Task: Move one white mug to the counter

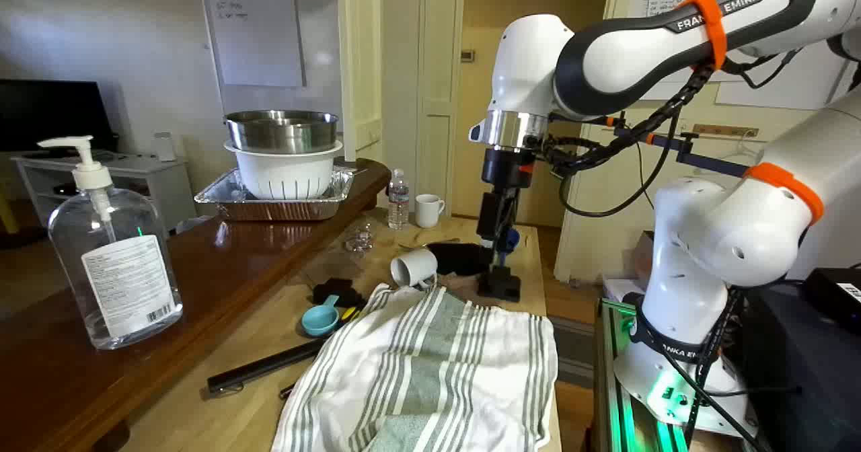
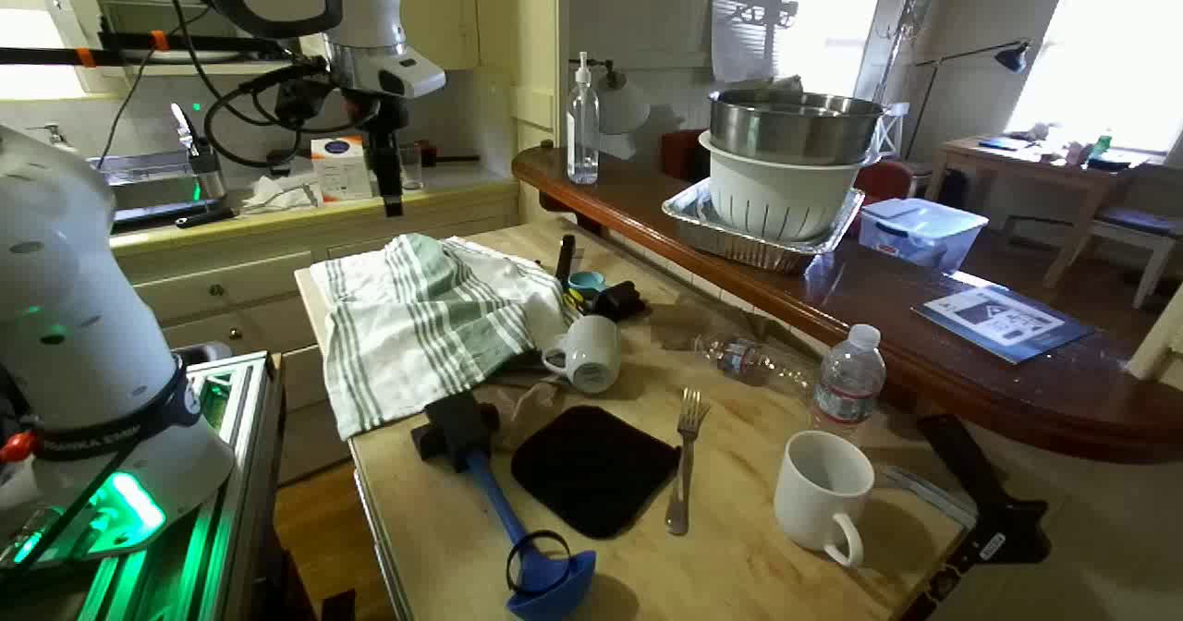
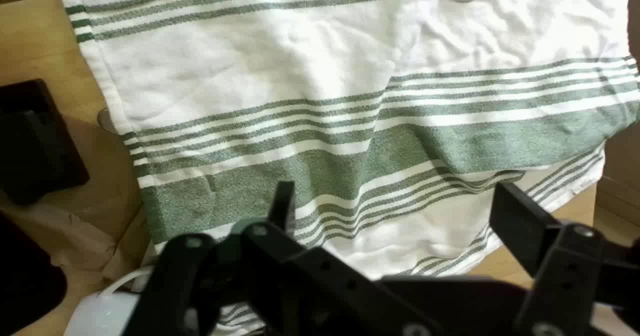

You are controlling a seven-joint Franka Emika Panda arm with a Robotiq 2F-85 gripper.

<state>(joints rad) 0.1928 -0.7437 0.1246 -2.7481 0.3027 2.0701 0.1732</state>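
Two white mugs are on the light wooden table. One white mug lies on its side by the striped cloth in both exterior views (image 1: 412, 268) (image 2: 594, 355). Part of it shows at the lower left of the wrist view (image 3: 102, 316). The other white mug (image 1: 427, 210) stands upright near a water bottle, and also shows in an exterior view (image 2: 821, 487). The dark-brown counter (image 1: 208, 284) (image 2: 638, 224) runs alongside, higher than the table. My gripper (image 3: 400, 216) is open and empty, above the green-and-white striped cloth, apart from both mugs.
On the counter stand a clear pump bottle (image 1: 121, 270) and a foil tray (image 1: 276, 210) with stacked bowls. The table holds the striped cloth (image 2: 416, 334), a blue-handled mallet (image 2: 499, 501), a black pad (image 2: 591, 473), a fork (image 2: 684, 455) and water bottles (image 2: 847, 376).
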